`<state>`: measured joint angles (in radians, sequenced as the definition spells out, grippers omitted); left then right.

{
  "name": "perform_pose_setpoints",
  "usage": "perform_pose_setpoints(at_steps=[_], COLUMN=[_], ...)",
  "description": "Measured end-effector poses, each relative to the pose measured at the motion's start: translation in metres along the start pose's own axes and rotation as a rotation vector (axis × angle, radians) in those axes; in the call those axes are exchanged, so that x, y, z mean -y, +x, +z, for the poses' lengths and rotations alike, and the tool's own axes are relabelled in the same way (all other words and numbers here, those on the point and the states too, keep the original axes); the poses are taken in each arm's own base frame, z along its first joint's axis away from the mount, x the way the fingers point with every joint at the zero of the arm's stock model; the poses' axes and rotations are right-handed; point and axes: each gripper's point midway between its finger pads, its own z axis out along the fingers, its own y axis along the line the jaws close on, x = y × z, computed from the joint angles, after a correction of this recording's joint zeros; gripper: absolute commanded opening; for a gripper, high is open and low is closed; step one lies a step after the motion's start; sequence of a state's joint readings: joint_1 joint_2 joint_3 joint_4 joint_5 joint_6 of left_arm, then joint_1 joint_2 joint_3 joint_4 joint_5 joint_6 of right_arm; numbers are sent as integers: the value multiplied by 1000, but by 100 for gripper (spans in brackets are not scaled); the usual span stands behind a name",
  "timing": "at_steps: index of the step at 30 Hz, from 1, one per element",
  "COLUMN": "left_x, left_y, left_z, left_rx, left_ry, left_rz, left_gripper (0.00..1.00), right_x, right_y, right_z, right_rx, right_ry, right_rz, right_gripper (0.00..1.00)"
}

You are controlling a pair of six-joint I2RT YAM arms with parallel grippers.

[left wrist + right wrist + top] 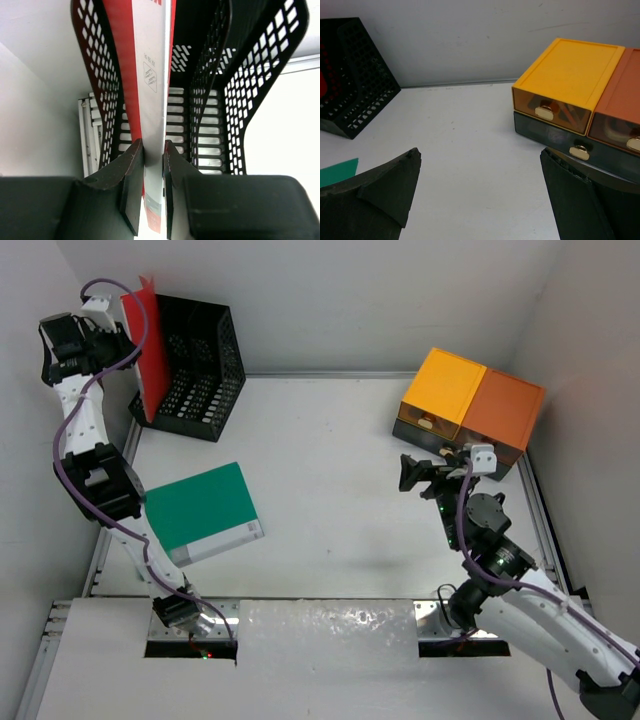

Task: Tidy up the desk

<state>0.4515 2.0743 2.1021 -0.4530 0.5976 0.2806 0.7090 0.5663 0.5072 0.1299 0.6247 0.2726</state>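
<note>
So the big flat white desktop with metal rail edges (330, 490) carries three things: a black mesh file rack (205, 360) in the far left corner, a flat green book (203, 510) lying left of centre (white edge facing the near side), and stacked yellow and orange plastic drawer boxes (470, 405) far right.

The left arm (78, 415) and right arm (545, 620) have white links, black joints, purple cables (60, 478); black fingers (131, 185), seemingly plastic.

Right gripper (480, 152) fingers spread wide over white desk (470, 125); yellow drawer box (570, 75) right; black mesh rack (355, 75) left; green corner (337, 172) at edge.
</note>
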Motion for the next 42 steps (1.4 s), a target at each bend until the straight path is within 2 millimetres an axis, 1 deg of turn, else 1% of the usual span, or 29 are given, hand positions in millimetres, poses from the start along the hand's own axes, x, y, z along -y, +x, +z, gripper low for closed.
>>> perform_pose_setpoints(at_steps=[3, 5, 7, 9, 11, 12, 15, 17, 19, 20, 22, 24, 25, 27, 28, 31, 35, 39, 40, 42], left_x=[2, 3, 4, 6, 9, 10, 13, 16, 18, 18, 16, 14, 12, 10, 9, 7, 2, -3, -3, -4], left_y=[0, 1, 1, 1, 2, 2, 3, 4, 4, 4, 2, 1, 1, 3, 4, 19, 43, 66, 70, 75], left_z=[1, 1, 2, 2, 3, 3, 3, 4, 4, 5, 6, 7, 7, 7, 7, 8, 13, 19, 19, 18], left_rx=[1, 2, 6, 9, 11, 12, 11, 11, 9, 9, 8, 8, 7, 0, -8, -66, -140, -199, -211, -229], left_ry=[15, 21, 28, 39, 55, 61, 81, 97, 110, 114, 111, 95, 85, 64, 52, 8, -38, -60, -64, -75], left_rz=[-1, -3, -2, -2, -3, -3, -5, -4, -6, -10, -21, -39, -50, -73, -83, -117, -149, -175, -181, -185], left_gripper=[0, 0, 0, 0, 0, 0, 0, 0, 5, 8, 11, 19, 25, 30, 36, 48, 49, 54, 58, 62], right_x=[-3, -18, -46, -84, -127, -140, -162, -169, -174, -177, -180, -181, -180, -178, -177, -174, -173, -174, -175, -175], right_y=[0, 11, 28, 39, 52, 60, 90, 107, 124, 131, 137, 137, 137, 139, 138, 137, 129, 121, 120, 121], right_z=[2, 13, 35, 65, 95, 102, 103, 104, 103, 102, 101, 99, 98, 93, 91, 86, 82, 82, 83, 83], right_rx=[2, -38, -134, -231, -298, -320, -388, -428, -468, -486, -498, -490, -487, -485, -482, -475, -451, -430, -428, -426], right_ry=[-5, -42, -105, -181, -267, -299, -374, -402, -422, -433, -448, -459, -462, -467, -469, -476, -482, -488, -489, -490], right_rz=[19, 22, -16, -46, -49, -46, -29, -19, -12, -8, 4, 17, 22, 28, 29, 33, 42, 50, 51, 51], right_gripper=[99, 99, 99, 99, 99, 99, 99, 99, 99, 99, 99, 99, 99, 99, 99, 99, 99, 99, 99, 99])
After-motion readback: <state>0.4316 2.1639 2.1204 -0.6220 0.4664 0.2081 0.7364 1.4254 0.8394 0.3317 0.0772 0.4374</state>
